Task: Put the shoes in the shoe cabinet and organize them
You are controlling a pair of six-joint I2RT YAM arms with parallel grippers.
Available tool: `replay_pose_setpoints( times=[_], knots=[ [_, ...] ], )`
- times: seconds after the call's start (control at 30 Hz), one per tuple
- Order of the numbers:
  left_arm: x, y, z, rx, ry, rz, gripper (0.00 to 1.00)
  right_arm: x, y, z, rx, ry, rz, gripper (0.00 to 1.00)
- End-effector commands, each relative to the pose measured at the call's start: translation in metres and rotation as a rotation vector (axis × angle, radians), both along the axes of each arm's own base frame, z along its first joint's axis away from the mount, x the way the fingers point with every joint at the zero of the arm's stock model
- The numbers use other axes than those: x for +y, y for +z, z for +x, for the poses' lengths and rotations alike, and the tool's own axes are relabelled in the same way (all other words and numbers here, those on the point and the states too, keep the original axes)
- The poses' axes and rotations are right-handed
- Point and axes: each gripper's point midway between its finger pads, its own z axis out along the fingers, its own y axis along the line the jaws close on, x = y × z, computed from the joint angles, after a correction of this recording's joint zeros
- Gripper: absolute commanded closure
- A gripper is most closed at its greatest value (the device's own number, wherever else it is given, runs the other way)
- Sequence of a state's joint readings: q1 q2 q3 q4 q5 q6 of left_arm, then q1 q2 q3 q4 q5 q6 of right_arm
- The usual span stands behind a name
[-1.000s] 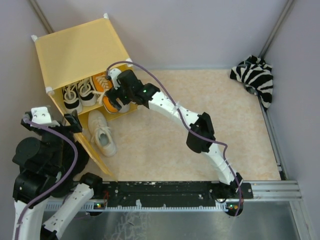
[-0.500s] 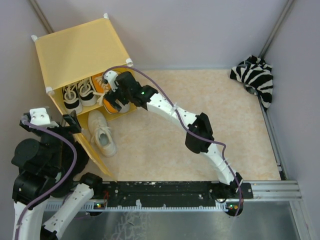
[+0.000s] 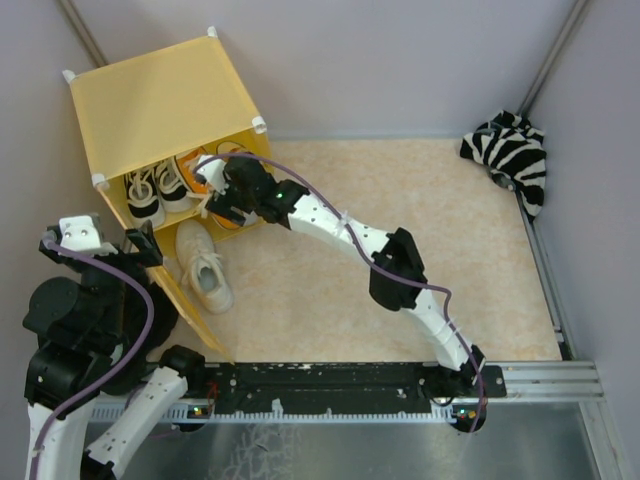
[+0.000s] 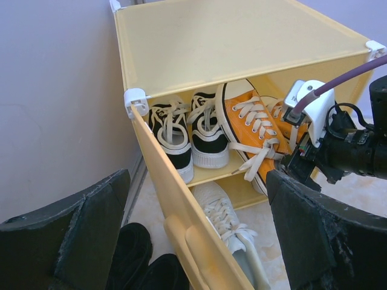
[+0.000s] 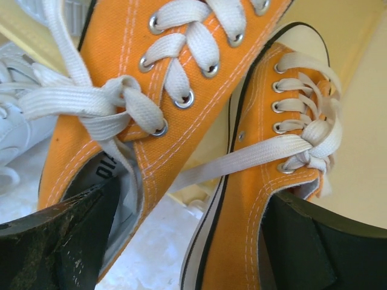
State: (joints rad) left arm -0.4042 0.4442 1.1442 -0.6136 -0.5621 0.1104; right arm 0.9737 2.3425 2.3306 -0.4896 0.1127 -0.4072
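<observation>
The yellow shoe cabinet [image 3: 160, 100] [image 4: 242, 36] stands at the far left with its door [image 4: 181, 223] swung open. On its inner shelf sit a black-and-white pair [image 3: 160, 185] [image 4: 187, 130] and the orange pair [image 3: 203, 167] [image 4: 248, 130]. My right gripper [image 3: 222, 200] [image 5: 187, 205] is open at the shelf front, and the heels of both orange shoes [image 5: 121, 48] [image 5: 266, 199] lie between its fingers. A white shoe [image 3: 205, 265] [image 4: 227, 220] lies on the floor, its toe in the lower compartment. My left gripper [image 3: 110, 240] [image 4: 196, 181] is open, straddling the door's top edge.
A zebra-striped cloth bundle [image 3: 510, 155] lies in the far right corner. Dark rounded things [image 4: 139, 254] rest on the floor left of the door. Grey walls close in the back and sides. A metal rail [image 3: 560, 380] runs along the near edge.
My right gripper has moved a little left, toward the cabinet opening, and the left orange shoe has shifted toward the black-and-white pair. The left arm has not moved.
</observation>
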Motion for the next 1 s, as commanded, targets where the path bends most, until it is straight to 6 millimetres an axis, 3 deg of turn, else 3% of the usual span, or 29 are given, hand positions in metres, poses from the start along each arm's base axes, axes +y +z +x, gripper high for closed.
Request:
replay_pose_setpoints(
  times=[0.0, 0.23, 0.4, 0.57, 0.73, 0.97],
  knots=[
    [0.001, 0.003, 0.001, -0.009, 0.005, 0.008, 0.01, -0.008, 0.085, 0.014, -0.221, -0.062, 0.106, 0.08],
    [0.002, 0.005, 0.001, -0.013, 0.01, 0.015, 0.01, -0.006, 0.128, 0.016, -0.294, -0.069, 0.209, 0.04],
    [0.001, 0.004, 0.001, -0.009, 0.005, 0.014, 0.01, 0.0, 0.126, 0.006, -0.269, 0.004, 0.189, 0.03],
    [0.001, 0.002, 0.001, -0.006, 0.004, 0.013, 0.01, -0.001, 0.117, -0.014, -0.225, 0.062, 0.16, 0.03],
    [-0.002, -0.001, 0.002, 0.001, -0.01, 0.007, 0.01, -0.012, 0.13, -0.036, -0.216, 0.074, 0.227, 0.03],
    [-0.002, 0.002, 0.002, -0.003, -0.011, 0.007, 0.01, -0.035, 0.171, -0.072, -0.171, 0.104, 0.368, 0.03]
  ],
)
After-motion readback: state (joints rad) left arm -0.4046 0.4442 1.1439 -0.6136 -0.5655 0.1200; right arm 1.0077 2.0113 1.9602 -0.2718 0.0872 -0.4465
